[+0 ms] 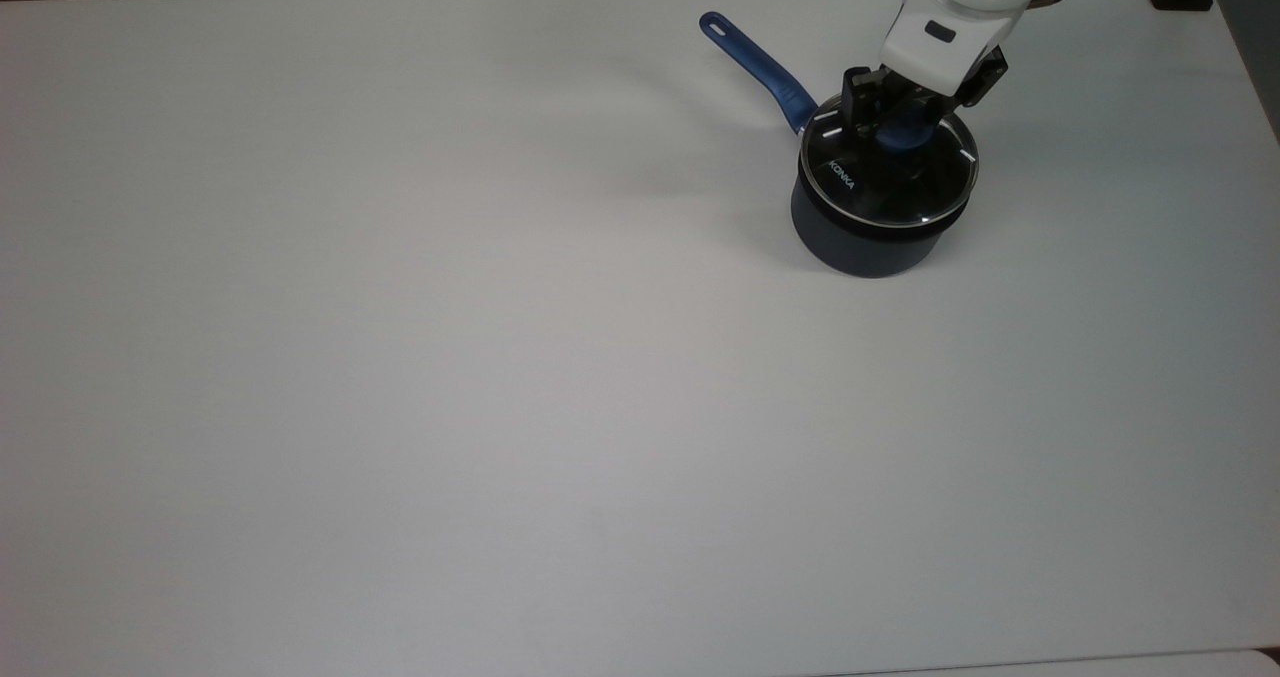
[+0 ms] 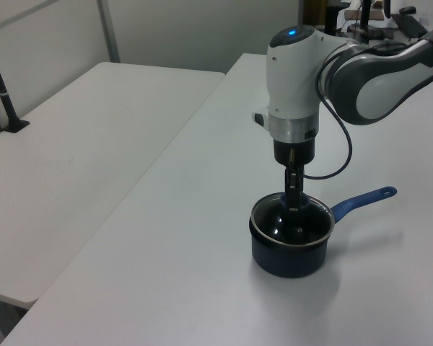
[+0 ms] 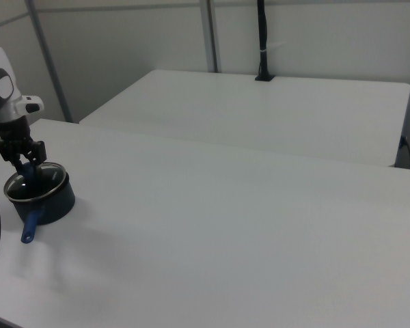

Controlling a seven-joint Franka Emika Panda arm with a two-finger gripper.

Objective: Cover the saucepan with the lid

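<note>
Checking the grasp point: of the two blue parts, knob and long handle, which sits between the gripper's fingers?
The lid's centre knob, under the gripper; the saucepan's handle juts away, untouched.

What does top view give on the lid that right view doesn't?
Top view: the white KONKA lettering on the lid, the blue knob between the fingers of the gripper, and the saucepan handle running to the top view's upper left.
Right view: the handle pointing toward the camera, plus a second table behind with a black pole clamped to it.
Both: the lid held slightly off-centre on the saucepan's rim, the gripper at its centre, and the white table.
</note>
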